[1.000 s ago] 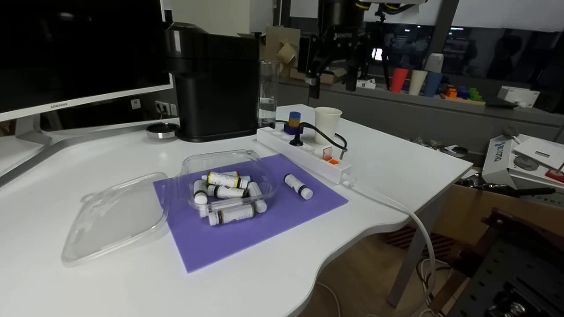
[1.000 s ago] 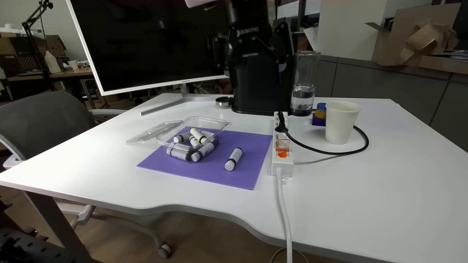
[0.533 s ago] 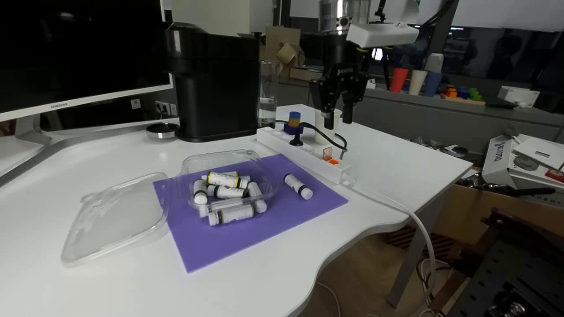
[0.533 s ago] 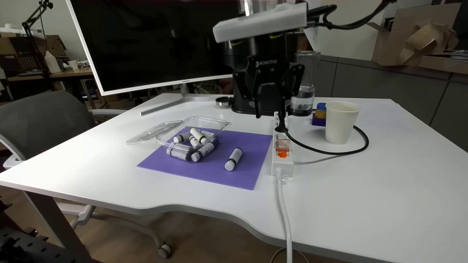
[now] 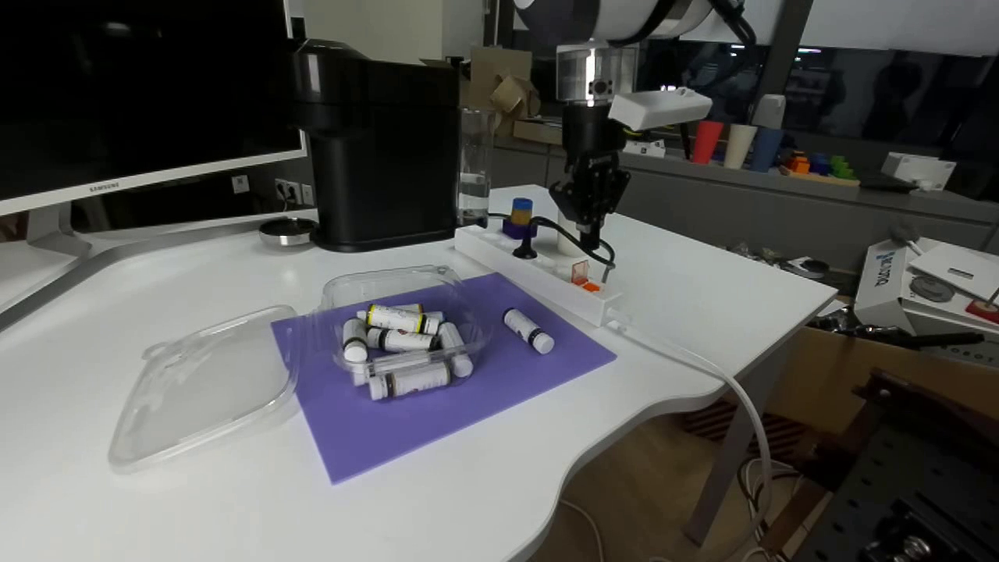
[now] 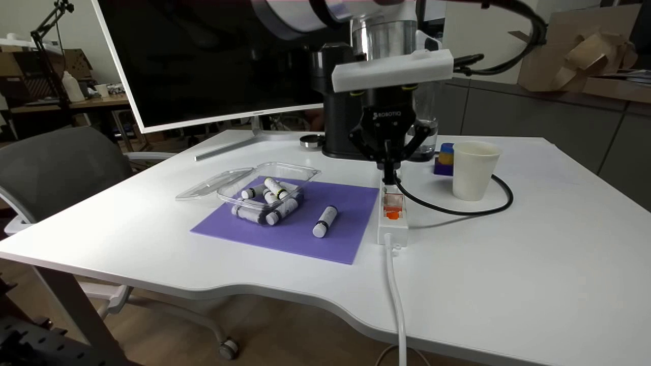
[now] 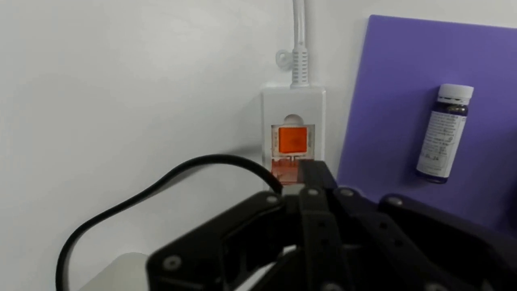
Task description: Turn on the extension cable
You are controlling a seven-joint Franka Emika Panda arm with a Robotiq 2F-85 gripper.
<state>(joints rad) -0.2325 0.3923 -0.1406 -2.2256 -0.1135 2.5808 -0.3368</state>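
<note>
The extension cable, a white power strip (image 6: 392, 235), lies on the table with its white cord (image 6: 393, 290) running off the front edge. An orange-red switch (image 7: 293, 140) sits near its cord end, and a clear reddish cover (image 5: 580, 272) stands raised beside it. A dark plug (image 5: 525, 250) is in one socket. My gripper (image 6: 389, 178) points down above the strip, on the plug side of the switch, its fingers together with nothing between them. In the wrist view the fingertips (image 7: 313, 171) cover part of the reddish cover. Whether they touch the black cord I cannot tell.
A black cord (image 6: 447, 211) loops past a white paper cup (image 6: 474, 173) beside the strip. On the other side lies a purple mat (image 6: 315, 244) with a loose bottle (image 7: 444, 133) and a clear box (image 5: 328, 290) of several bottles. A black machine (image 5: 382, 156) stands behind.
My gripper has come down from high above the table to just over the strip, and its fingers have gone from wide open to shut. The objects on the table have not moved.
</note>
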